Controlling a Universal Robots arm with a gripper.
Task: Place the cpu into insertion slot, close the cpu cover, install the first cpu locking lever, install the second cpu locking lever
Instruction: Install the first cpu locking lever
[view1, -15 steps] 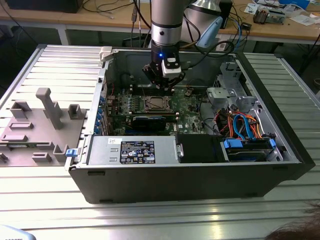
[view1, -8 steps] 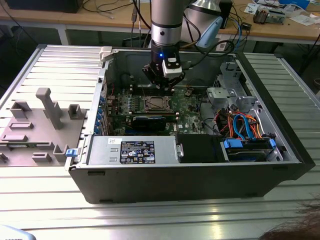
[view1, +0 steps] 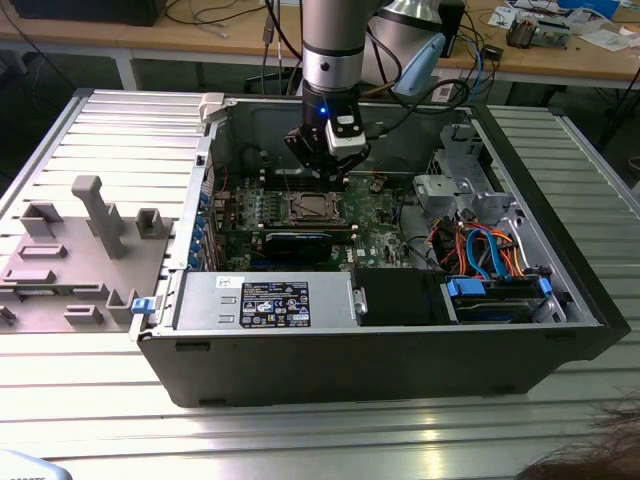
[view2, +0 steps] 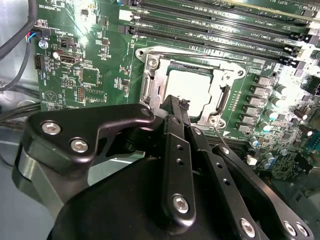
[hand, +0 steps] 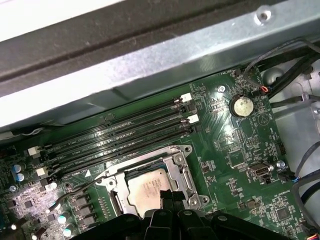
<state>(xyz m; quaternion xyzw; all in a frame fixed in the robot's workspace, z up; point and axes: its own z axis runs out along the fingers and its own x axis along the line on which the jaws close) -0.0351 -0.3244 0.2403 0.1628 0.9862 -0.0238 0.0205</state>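
Inside the open case (view1: 400, 350) on the tabletop (view1: 300, 430), I hang above the green board, a little behind the slot (view2: 224, 99) as the exterior view has it. My claw (view1: 328, 172) is pressed together and pinches nothing; in both wrist views its black fingers (view2: 175, 150) meet at their tips just over the slot's near edge, my claw (view2: 176, 102) (hand: 170, 197) not touching the metal as far as I can see.

The cpu (view2: 192, 86) (hand: 146, 191) sits in the slot, its silvery top face up and level. The cover (view2: 150, 82) (hand: 176, 172) lies flat over it, and the chip shows through its square window.

One thin wire lever (hand: 75, 189) (view2: 222, 137) stands away from the slot's corner at an angle, not tucked down along the frame. Whether the other one is latched I cannot tell.

The long black memory slots (hand: 125, 135) run beside the slot on the side toward the case wall, and a round coin cell (hand: 242, 106) sits farther along the board. Outside the case, at the exterior view's left, a grey fixture (view1: 85, 245) rests on the tabletop, well apart from me.
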